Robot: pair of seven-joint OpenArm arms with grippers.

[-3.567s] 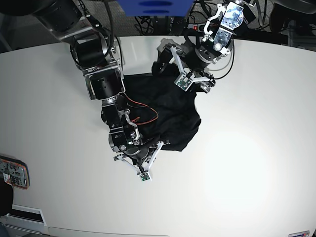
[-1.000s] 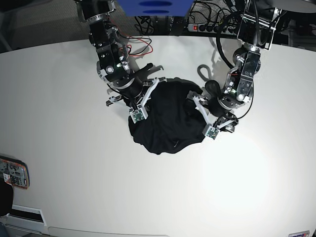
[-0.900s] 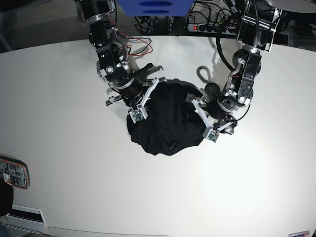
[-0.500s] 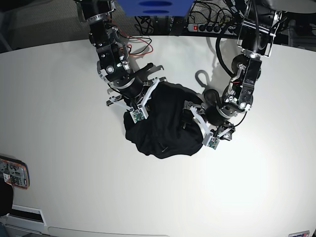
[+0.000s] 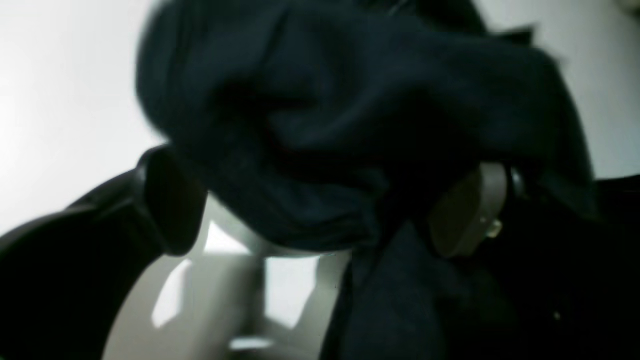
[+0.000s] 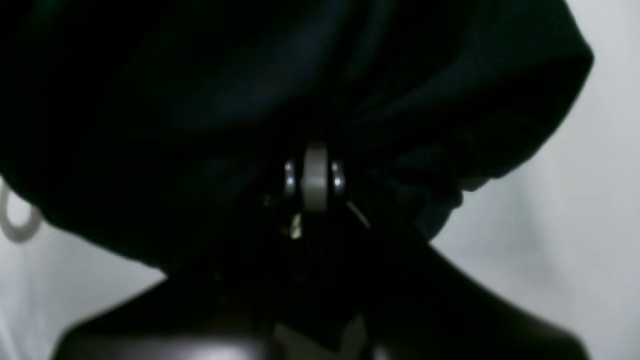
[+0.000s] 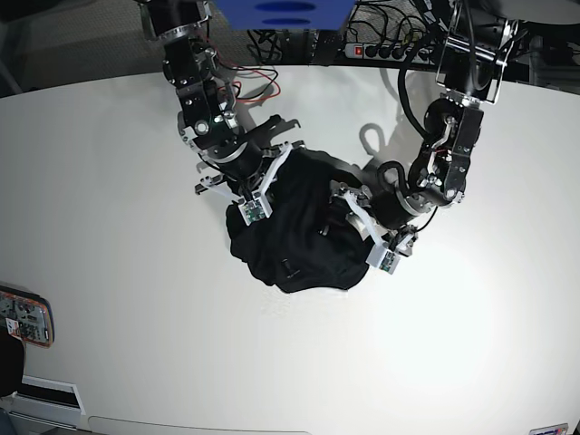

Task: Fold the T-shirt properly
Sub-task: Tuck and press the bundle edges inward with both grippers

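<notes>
The right gripper [image 7: 258, 195] is clamped on a fold of the T-shirt [image 7: 299, 231]; in the right wrist view black cloth bunches tightly around its closed tips. The left gripper [image 7: 362, 231] is open over the opposite edge of the T-shirt, with cloth gathered between its fingers [image 5: 465, 215]. The T-shirt forms a crumpled mound between both grippers on the white table [image 7: 136, 299]. A small device [image 7: 25, 317] lies far from the T-shirt, at the table's edge.

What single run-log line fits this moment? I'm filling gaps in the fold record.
stage: gathering | garment: plain black cloth T-shirt bunched on white table, unfolded | left gripper: open over T-shirt | right gripper: shut on T-shirt
</notes>
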